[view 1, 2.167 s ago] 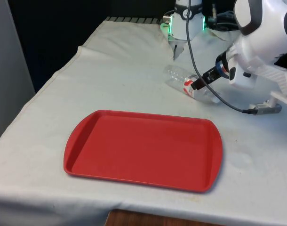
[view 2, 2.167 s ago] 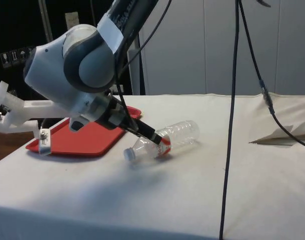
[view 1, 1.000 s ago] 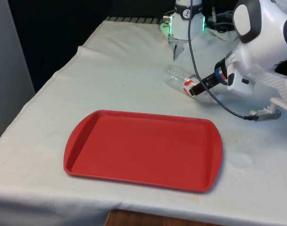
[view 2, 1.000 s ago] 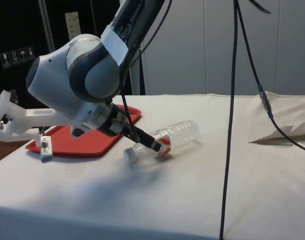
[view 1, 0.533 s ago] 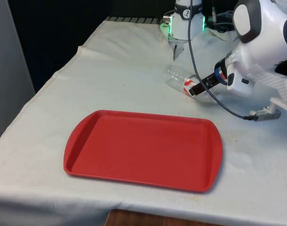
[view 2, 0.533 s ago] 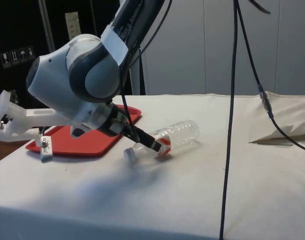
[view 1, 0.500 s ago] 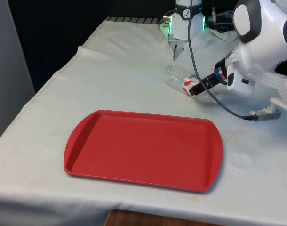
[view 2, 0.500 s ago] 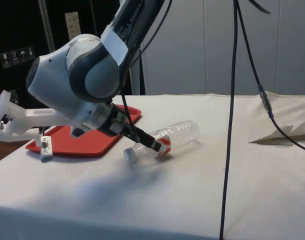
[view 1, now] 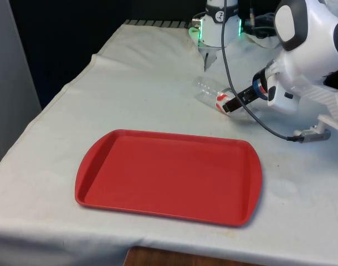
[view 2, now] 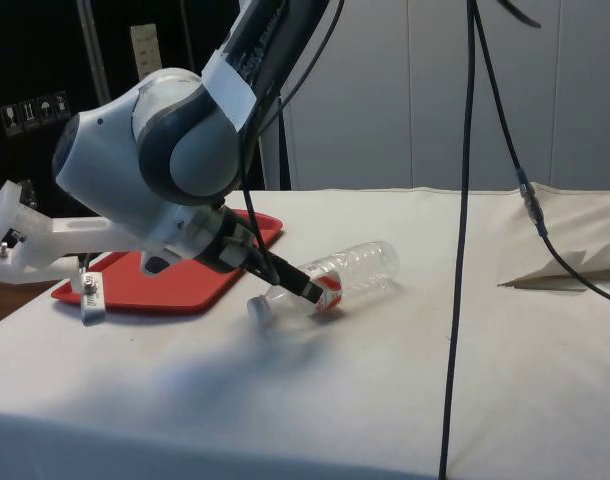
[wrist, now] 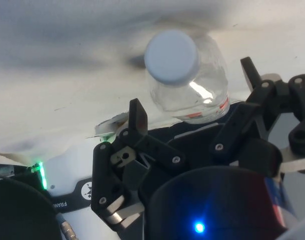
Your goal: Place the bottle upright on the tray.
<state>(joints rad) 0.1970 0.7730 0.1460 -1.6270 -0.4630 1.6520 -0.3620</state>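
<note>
Arm reaches in low from the front view's right, last links pitched down at an angle, wrist hanging just above the desk; tool comes at the bottle from its cap end, slanting about halfway between level and straight down.

Bottle is clear plastic with a red-and-white label, lying on its side on the white cloth, not on the tray; in the side view its cap points toward the camera and the base sits farther back; in the wrist view the cap faces the lens with the bottle body behind it.

Tool sits at the label band near the neck; in the wrist view one finger stands on one side of the bottle and the other on the opposite side, bottle between them; they look wide apart, but cannot tell if either touches the plastic.

Red tray lies flat nearer the front edge of the desk, well apart from the bottle, nothing on it; in the side view the tray is behind the arm's wrist.

A black cable hangs in the air, passing in front of the bottle to the arm's bracket in the front view.
</note>
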